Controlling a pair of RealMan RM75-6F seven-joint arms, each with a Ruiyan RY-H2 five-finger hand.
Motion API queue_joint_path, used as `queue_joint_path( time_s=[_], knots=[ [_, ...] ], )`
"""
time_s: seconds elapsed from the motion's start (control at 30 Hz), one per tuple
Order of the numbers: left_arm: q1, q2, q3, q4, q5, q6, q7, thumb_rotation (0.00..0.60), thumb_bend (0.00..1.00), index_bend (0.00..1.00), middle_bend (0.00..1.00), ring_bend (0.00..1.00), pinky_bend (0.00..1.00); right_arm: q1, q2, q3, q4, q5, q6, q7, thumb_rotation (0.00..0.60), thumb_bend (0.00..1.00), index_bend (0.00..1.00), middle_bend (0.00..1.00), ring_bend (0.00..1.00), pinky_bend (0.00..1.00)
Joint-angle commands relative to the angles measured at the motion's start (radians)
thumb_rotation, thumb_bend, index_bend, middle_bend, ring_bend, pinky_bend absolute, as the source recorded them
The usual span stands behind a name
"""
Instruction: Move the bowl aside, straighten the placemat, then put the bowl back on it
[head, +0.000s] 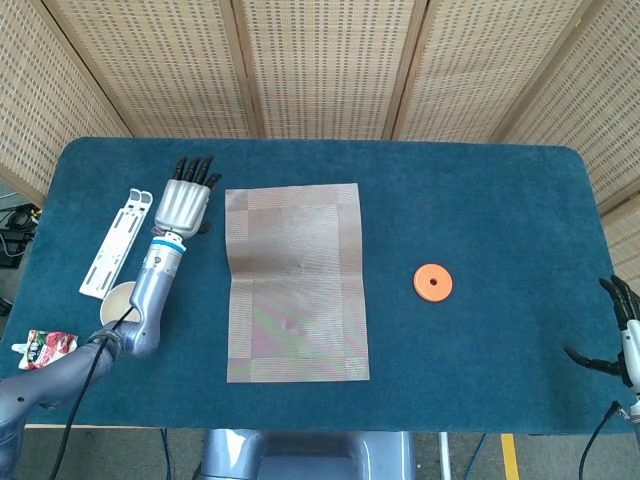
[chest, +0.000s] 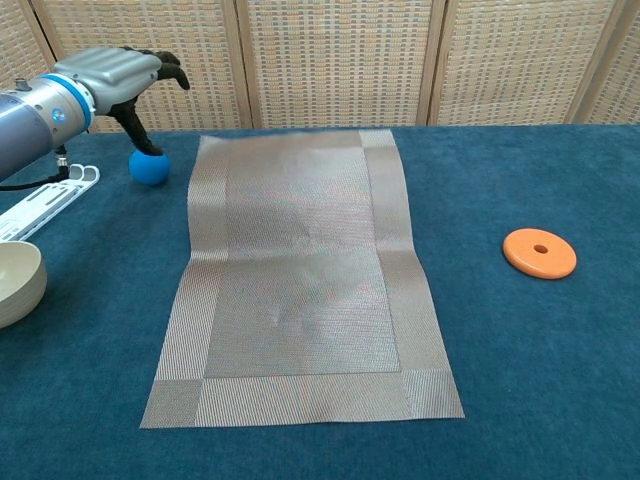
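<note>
Nearest the robot, the placemat (chest: 300, 290) lies unfolded on the blue counter (head: 480, 220), its far half still raised and coming down, its long edges running away from the robot, with a slight crease across the middle; the straightening step looks essentially finished, apart perhaps from a small squaring-up. Just beside its near left part, off the mat at the counter's left side, sits the bowl (chest: 18, 282), upright and, as far as the chest view shows, with nothing in it. Putting it back is what remains, and that calls for the left arm to draw back toward the robot, take the bowl by its rim and set it down on the mat. Farther off, the left robot hand (head: 184, 203) hovers released beside the mat's far left corner, fingers apart, grasping nothing, over a blue ball (chest: 149, 167). The right robot hand (head: 622, 334) waits at the counter's right edge, fingers spread and empty.
</note>
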Motion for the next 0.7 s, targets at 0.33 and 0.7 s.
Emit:
queue_joint_path(
  time_s=[0.33,0.7],
  knots=[
    [0.207,0.162,0.11,-0.318,0.007,0.189,-0.065,0.6,0.13,0.12,0.0,0.0,0.0,-0.005,-0.01,-0.009,-0.006,-0.034,0.009,-0.013,0.6,0.15,0.11,0.0,0.0,0.0],
    [0.422,0.313,0.248,-0.637,0.111,0.448,-0.057,0.6,0.12,0.12,0.0,0.0,0.0,-0.007,-0.008,-0.023,-0.031,-0.086,0.031,-0.02,0.6,0.15,0.11,0.0,0.0,0.0]
  ],
)
